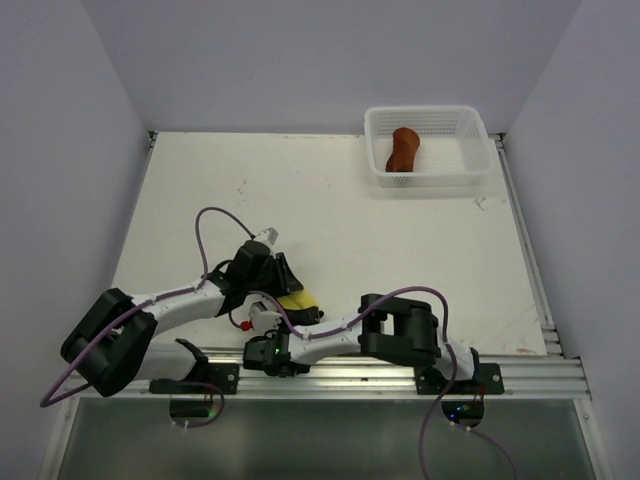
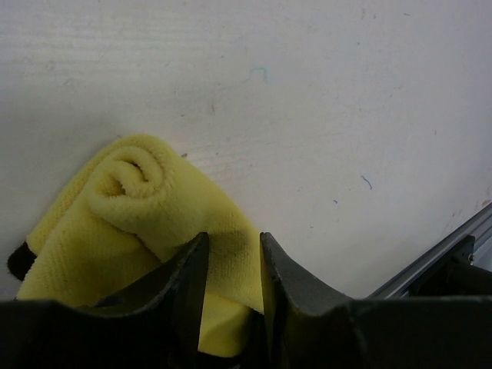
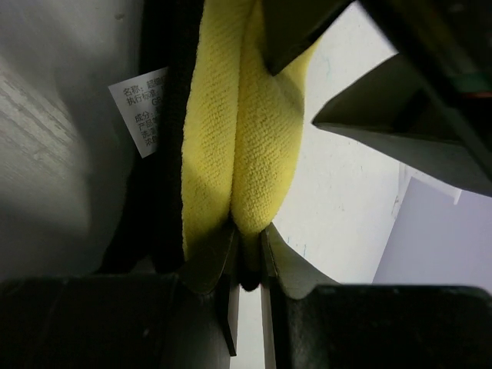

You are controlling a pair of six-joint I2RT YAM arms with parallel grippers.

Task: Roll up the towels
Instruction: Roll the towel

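The yellow towel (image 1: 301, 300) lies partly rolled near the front of the table, between the two grippers. In the left wrist view its rolled end (image 2: 146, 196) spirals at the left, and my left gripper (image 2: 233, 240) is closing on the cloth that fills the gap between its jaws. My right gripper (image 3: 247, 229) is shut on a folded edge of the same yellow towel (image 3: 261, 146), whose white care label (image 3: 142, 111) shows beside the dark edging. The rust-brown towel (image 1: 403, 150) lies rolled inside the white basket (image 1: 478, 150). From above, the left gripper (image 1: 290, 286) and right gripper (image 1: 288, 314) meet at the yellow towel.
The white mesh basket stands at the table's back right. A metal rail (image 2: 430, 261) runs along the near table edge, close to both grippers. A purple cable (image 1: 205, 240) loops above the left arm. Grey walls enclose the table on three sides.
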